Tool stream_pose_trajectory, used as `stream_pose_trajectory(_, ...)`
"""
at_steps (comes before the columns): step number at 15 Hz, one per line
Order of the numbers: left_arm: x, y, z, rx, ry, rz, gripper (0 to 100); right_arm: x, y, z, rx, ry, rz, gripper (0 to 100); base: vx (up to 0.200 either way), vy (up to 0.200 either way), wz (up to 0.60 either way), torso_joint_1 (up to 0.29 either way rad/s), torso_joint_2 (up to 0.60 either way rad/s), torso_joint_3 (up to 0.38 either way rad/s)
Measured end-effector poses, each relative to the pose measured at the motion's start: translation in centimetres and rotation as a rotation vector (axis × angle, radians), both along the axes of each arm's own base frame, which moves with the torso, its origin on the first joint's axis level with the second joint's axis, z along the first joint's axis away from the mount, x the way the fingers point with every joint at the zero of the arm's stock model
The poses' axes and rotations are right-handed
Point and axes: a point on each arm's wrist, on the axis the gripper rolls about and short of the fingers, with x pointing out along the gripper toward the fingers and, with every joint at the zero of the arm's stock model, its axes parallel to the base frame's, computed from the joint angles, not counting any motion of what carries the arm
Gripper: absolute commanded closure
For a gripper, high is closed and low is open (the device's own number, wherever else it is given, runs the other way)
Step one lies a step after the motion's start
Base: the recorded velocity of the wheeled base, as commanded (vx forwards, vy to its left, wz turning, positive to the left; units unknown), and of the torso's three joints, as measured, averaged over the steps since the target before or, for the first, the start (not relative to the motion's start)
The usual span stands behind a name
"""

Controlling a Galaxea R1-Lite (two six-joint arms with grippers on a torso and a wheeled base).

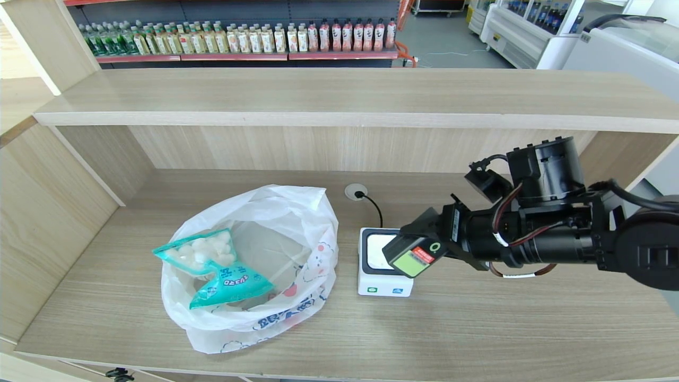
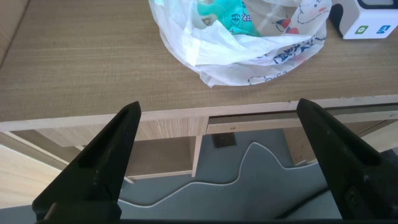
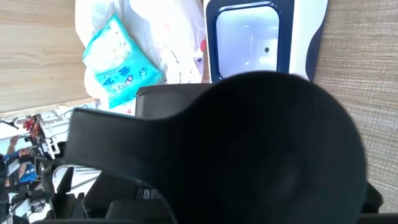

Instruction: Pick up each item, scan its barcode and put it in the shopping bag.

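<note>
Right gripper (image 1: 424, 241) clamped on small dark box (image 1: 411, 260) (coloured label faces up) | barcode scanner (image 1: 379, 284) just under the jaws | shopping bag (image 1: 297, 212) beyond the scanner | left gripper (image 2: 219, 106) spread wide, holding nothing | risk: code likely turned away from the window, so no read

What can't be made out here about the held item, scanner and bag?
Head view: underside of the small box, turned toward the scanner; any barcode is unseen.
Right wrist view: the box, largely behind the right gripper.
Left wrist view: scanner cut off by the edge.
Head view: shopping bag bottom, covered by the snack packet.
</note>
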Motion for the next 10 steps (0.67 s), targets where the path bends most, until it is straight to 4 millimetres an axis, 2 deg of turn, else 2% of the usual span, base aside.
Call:
stream_pose_trajectory(5, 0.00, 0.00, 0.00, 0.000, 0.000, 0.000, 0, -0.31, 0.15, -0.60, 0.023, 0.048, -0.017, 100, 0.000, 0.000, 0.00, 0.000, 0.00, 0.000)
stream_pose_trajectory(10, 0.00, 0.00, 0.00, 0.000, 0.000, -0.001, 0, 0.05, 0.36, 0.01, 0.145, 0.110, -0.087, 100, 0.000, 0.000, 0.00, 0.000, 0.00, 0.000)
